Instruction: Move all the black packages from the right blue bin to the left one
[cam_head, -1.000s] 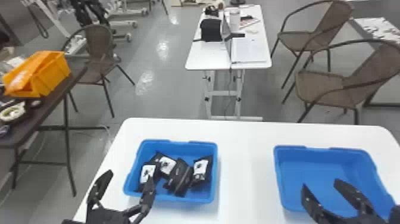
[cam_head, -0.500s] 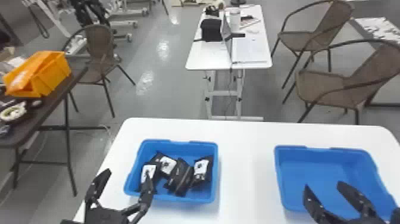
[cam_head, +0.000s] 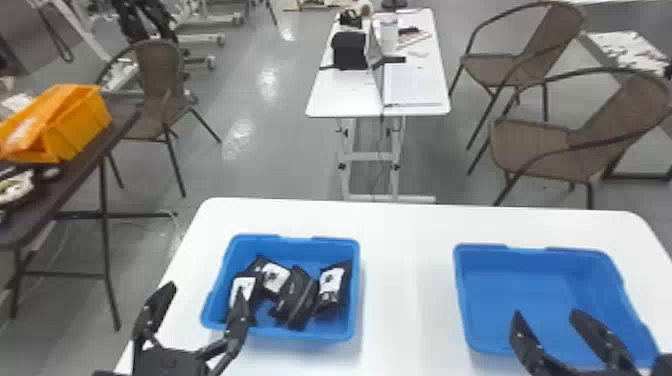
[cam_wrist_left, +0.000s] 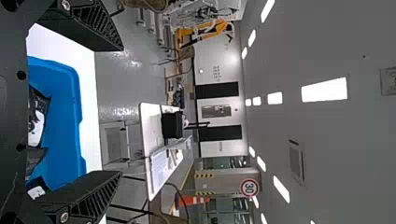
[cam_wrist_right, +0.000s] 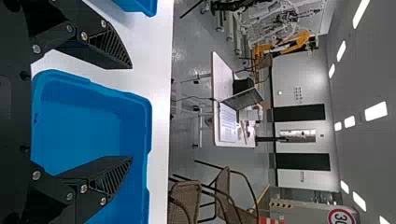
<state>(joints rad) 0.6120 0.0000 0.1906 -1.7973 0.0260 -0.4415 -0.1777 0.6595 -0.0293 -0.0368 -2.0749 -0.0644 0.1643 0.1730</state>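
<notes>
Black pkgs (cam_head: 331, 284) are being held in L blue bin (cam_head: 300, 333) – none being seen in R bin (cam_head: 530, 285), so transfer's being judged done. L gripper (cam_head: 205, 291) & R gripper (cam_head: 547, 315) are being shown wide, w/ nothing being gripped.

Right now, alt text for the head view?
Four black packages lie in the left blue bin; the right blue bin is empty. Both black grippers, left and right, are open at the white table's near side.
</notes>
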